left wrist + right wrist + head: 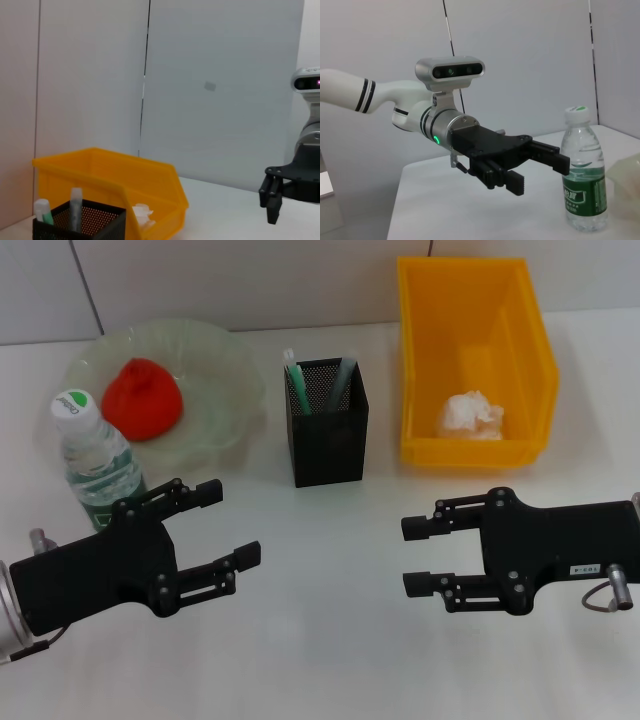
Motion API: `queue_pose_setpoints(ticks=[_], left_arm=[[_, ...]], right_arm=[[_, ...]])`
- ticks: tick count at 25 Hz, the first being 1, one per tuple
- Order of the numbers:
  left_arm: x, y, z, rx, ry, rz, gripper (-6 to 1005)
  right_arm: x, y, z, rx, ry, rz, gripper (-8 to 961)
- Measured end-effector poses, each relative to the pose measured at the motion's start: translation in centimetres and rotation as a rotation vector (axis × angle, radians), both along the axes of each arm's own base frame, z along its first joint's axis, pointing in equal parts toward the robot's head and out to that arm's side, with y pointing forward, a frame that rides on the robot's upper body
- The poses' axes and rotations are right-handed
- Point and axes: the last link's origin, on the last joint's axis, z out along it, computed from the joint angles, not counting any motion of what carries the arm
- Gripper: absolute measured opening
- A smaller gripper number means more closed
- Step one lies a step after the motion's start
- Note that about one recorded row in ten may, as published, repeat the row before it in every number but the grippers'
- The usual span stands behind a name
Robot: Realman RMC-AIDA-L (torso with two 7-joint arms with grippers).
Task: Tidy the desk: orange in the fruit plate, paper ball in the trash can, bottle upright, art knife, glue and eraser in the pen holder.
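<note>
The bottle (96,455) is standing upright, white cap on, beside the plate (225,390). Both grippers, left (228,526) and right (418,555), are hovering over the counter (320,640), fingers spread wide, holding nothing.

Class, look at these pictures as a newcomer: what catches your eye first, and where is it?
The bright yellow bin at the back right, holding a paper ball, and the orange on the plate at the back left. In front, the open left end effector and right end effector hover, empty.

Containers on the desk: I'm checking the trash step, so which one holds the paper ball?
The yellow bin, on the robot's right; the paper ball lies inside. The black mesh pen holder holds only sticks.
</note>
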Motion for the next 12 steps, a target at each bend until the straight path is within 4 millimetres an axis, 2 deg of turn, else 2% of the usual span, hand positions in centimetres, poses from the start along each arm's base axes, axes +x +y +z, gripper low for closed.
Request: queue_pose_setpoints(ticks=[12], left_arm=[[-0.34, -0.2, 0.92, 0.014, -0.017, 0.001, 814]], right_arm=[[-0.14, 0.38, -0.14, 0.006, -0.003, -0.003, 574]])
